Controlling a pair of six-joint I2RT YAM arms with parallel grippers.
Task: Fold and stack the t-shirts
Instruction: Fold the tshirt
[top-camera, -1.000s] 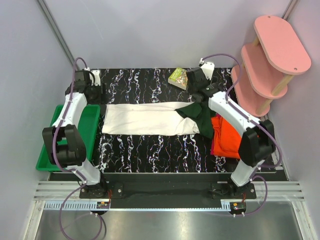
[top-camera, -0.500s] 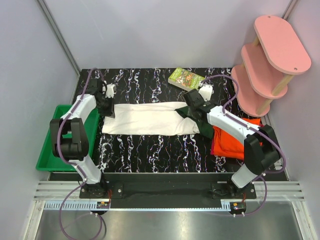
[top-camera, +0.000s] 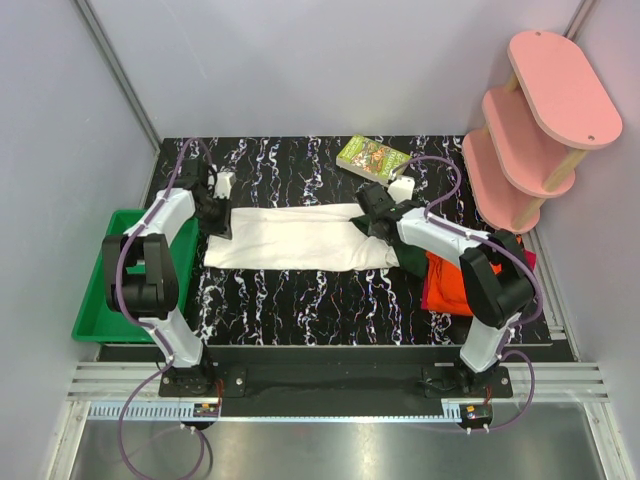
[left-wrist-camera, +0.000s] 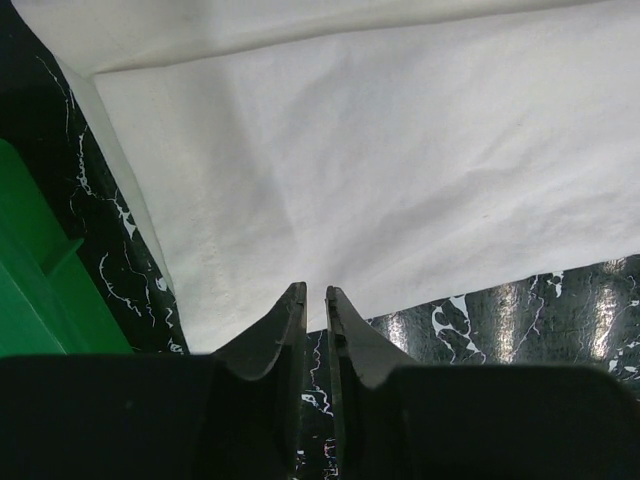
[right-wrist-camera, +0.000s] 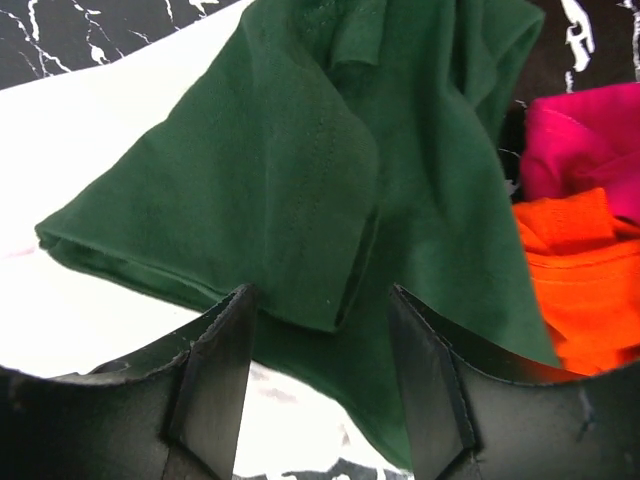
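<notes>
The cream-white t-shirt (top-camera: 290, 238) lies as a long folded strip across the black marbled table, its dark green sleeves (top-camera: 405, 245) bunched at the right end. My left gripper (top-camera: 215, 212) is at the strip's left end. In the left wrist view it (left-wrist-camera: 309, 292) is nearly shut, tips empty above the white hem (left-wrist-camera: 380, 170). My right gripper (top-camera: 375, 215) hovers over the sleeves. It (right-wrist-camera: 318, 300) is open, with a fold of green sleeve (right-wrist-camera: 300, 180) between its fingers. The orange t-shirt (top-camera: 455, 285) lies on the magenta-red one (top-camera: 428, 298) at the right.
A green tray (top-camera: 95, 310) sits off the table's left edge and shows beside the hem (left-wrist-camera: 40, 290). A small green book (top-camera: 372, 158) lies at the back. A pink tiered shelf (top-camera: 545, 110) stands at the far right. Orange (right-wrist-camera: 580, 290) and magenta (right-wrist-camera: 580, 140) cloth border the sleeve.
The left gripper swung in to the shirt's left end and closed empty above the hem. The right gripper came forward from near the book onto the green sleeves and narrowed somewhat.
</notes>
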